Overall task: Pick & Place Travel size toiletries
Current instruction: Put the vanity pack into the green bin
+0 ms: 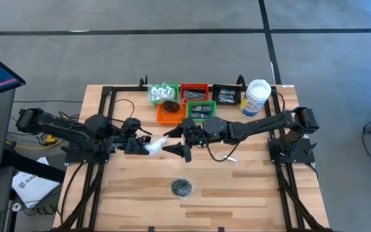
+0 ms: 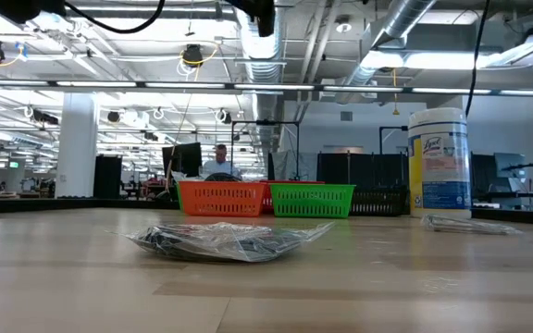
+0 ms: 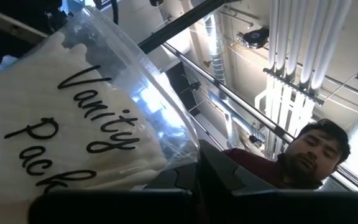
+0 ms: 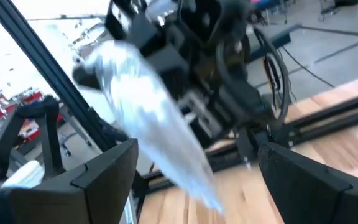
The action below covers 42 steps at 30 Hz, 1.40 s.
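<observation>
the left gripper hangs above the middle of the worktop, its fingers clenched on a clear packet with white contents – in the left wrist view the packet shows handwritten-style black lettering reading "vanity pack". the right gripper sits just beside that packet on the side away from the left arm, its fingers spread wide with the packet between them, not grasping it. a black round piece in plastic lies flat on the worktop, nearer the front edge than the packet and well apart from it. behind the packet stand the orange tray, green trays, a red tray and a black tray – and a white canister beside the black tray. a slim silvery sachet lies well in front of the canister.
</observation>
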Tool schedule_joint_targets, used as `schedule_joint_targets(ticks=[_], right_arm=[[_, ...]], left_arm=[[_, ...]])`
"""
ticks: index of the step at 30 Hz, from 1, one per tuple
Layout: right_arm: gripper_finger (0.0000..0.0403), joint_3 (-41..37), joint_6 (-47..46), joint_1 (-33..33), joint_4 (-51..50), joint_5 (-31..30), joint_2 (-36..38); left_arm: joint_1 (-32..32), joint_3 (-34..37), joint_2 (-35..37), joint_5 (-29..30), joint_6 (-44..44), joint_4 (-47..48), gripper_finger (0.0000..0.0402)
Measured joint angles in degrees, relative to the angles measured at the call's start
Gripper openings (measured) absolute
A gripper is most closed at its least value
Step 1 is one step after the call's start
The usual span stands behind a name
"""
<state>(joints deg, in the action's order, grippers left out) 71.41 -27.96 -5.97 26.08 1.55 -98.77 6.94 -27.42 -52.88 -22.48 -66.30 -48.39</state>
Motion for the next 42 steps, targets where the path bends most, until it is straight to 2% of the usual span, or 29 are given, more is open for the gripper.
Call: schedule_joint_targets(ticks=[10,21,37,42], right_arm=[[0.0322,1.5,0.0,-0.1,1.3,4.5,0.0],[0.0318,1.5,-2.1,-0.8,5.3,4.6,0.0],[0.0259,1.5,-5.1,-1.0,5.1,4.5,0.0],[0.0217,1.5,-5.1,-1.0,4.4,4.4,0.0]], left_arm=[[-1.6,0.0,0.0,0.0,0.0,-0.5,0.0],[-5.8,0.0,0.0,-1.4,0.0,-0.8,0.0],[-11.1,0.0,0.0,-0.9,0.9,-1.8,0.0],[-11.1,0.0,0.0,-0.9,0.9,-2.0,0.0]])
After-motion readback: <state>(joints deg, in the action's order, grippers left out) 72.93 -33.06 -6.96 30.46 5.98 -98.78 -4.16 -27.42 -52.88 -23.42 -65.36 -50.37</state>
